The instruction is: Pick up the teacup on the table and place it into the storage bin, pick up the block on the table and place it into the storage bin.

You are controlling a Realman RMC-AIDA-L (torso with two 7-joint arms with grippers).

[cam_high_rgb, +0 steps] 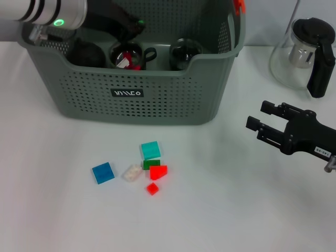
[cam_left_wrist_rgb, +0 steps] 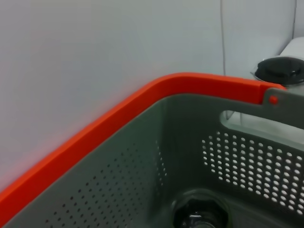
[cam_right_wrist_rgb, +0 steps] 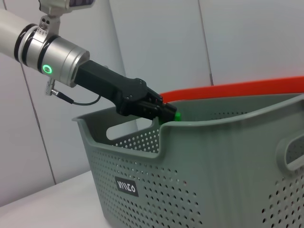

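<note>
1. One hand is at work: the left hand point(cam_high_rgb: 135, 23) reaches over the storage bin's point(cam_high_rgb: 157, 100) back-left part, just above its rim. Its fingers are pinched narrow on a small green block point(cam_high_rgb: 140, 22), which shows at the tips in the right wrist view too point(cam_right_wrist_rgb: 176, 115).
2. The step in hand looks like the release. To do it well, carry the block fully inside the bin's rim and lower it a little before letting go. That way it drops into a cup in the bin and not onto the wall's edge.
3. Aim for the middle one of the dark cups point(cam_high_rgb: 128, 55) already standing in the bin, so that none is knocked.
4. The right hand point(cam_high_rgb: 258, 115) hangs idle over the desk point(cam_high_rgb: 236, 210) to the right of the bin, its fingers spread wide and holding nothing.
5. In front of the bin lie more blocks: teal point(cam_high_rgb: 150, 150), blue point(cam_high_rgb: 103, 172), whitish point(cam_high_rgb: 132, 172), dark green point(cam_high_rgb: 151, 164) and two red ones point(cam_high_rgb: 158, 171). By my reckoning the block half of the task is not finished.
6. Hard to make out:
   - No teacup shows on the desk, and I cannot tell which cup in the bin is the task's one.
   - The left wrist view shows the bin's inner wall point(cam_left_wrist_rgb: 118, 180) and orange rim, a dark cup and the teapot's lid, not the hand's own fingers.
   - The glass teapot point(cam_high_rgb: 294, 58) to the right of the bin is cut off at the frame edge.
</note>
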